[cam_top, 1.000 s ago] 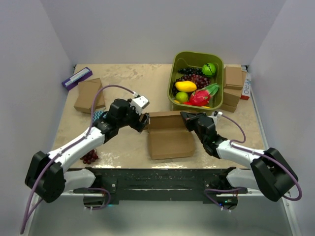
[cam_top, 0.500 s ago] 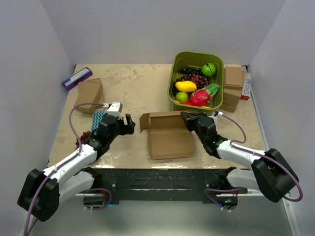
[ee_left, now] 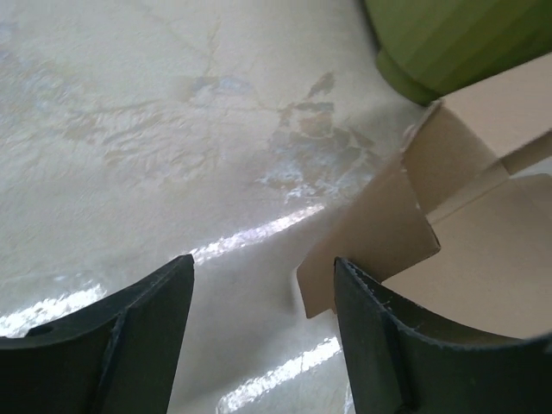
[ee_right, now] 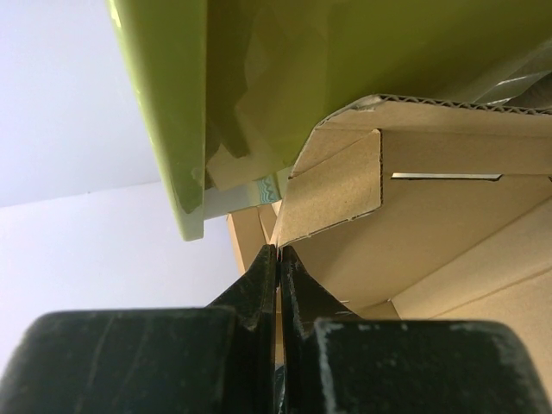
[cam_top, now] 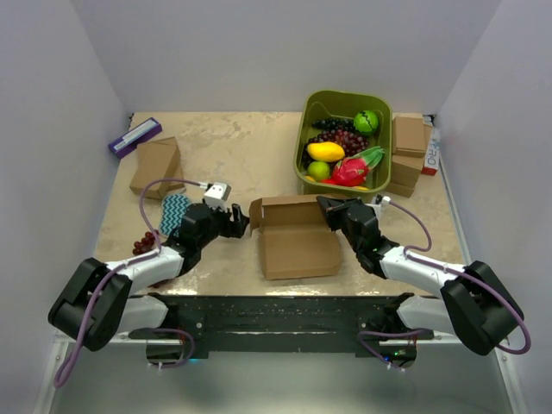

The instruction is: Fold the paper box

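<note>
Near the middle of the near edge of the bench (cam_top: 241, 159), the paper box (cam_top: 297, 248) lies open. Its base is flat and its back wall stands upright on the side facing the far edge. That wall is just beside the near end of the green bin (cam_top: 304, 142), which holds fruit (cam_top: 343, 155) and sits toward the far right corner.

The right hand (cam_top: 327, 208) is at the box's far right corner. In the wrist view its two fingers (ee_right: 254, 285) are pressed together on a thin cardboard edge there, pinching the box, with the bin's wall rising close behind.

The left hand (cam_top: 238, 222) is low over the bench just beside the box's left side, with its fingers (ee_left: 142, 323) spread apart and nothing between them. The box's left flap (ee_left: 366, 237) stands up at an angle close to the right-hand finger; whether they touch cannot be told.

Toward the left edge lie a bunch of grapes (cam_top: 147, 242) and a blue patterned cloth (cam_top: 175, 211). A small brown box (cam_top: 157, 166) and a purple packet (cam_top: 134, 136) sit near the far left corner. More small boxes (cam_top: 409, 148) are stacked along the right edge beside the bin.
</note>
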`<state>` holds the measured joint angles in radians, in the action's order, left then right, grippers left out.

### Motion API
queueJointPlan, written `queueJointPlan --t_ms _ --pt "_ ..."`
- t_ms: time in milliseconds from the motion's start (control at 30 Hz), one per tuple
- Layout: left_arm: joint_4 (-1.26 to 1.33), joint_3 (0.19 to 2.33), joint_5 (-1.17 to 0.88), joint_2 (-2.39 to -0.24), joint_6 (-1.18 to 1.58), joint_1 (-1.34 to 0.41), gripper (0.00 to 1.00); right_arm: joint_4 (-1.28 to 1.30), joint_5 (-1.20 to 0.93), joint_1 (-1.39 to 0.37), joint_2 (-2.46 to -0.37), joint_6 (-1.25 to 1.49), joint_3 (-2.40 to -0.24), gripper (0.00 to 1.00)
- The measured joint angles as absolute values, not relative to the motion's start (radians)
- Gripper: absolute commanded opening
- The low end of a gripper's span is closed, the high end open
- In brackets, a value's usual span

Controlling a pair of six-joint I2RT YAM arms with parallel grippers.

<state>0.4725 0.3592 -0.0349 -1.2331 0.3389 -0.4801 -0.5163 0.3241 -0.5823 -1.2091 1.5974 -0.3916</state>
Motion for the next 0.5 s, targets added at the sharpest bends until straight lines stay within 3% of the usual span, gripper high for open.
queueJointPlan --t_ms 300,500 --pt "0.684 0.319 -0.188 -1.29 0.267 -0.509 0.52 -0.516 0.324 -0.582 -1.209 1.596 -0.392 0.0" --pt "0.756 0.31 -0.243 -1.31 0.245 -0.518 0.49 -0.517 0.325 -0.582 -1.21 1.594 -0.392 0.0"
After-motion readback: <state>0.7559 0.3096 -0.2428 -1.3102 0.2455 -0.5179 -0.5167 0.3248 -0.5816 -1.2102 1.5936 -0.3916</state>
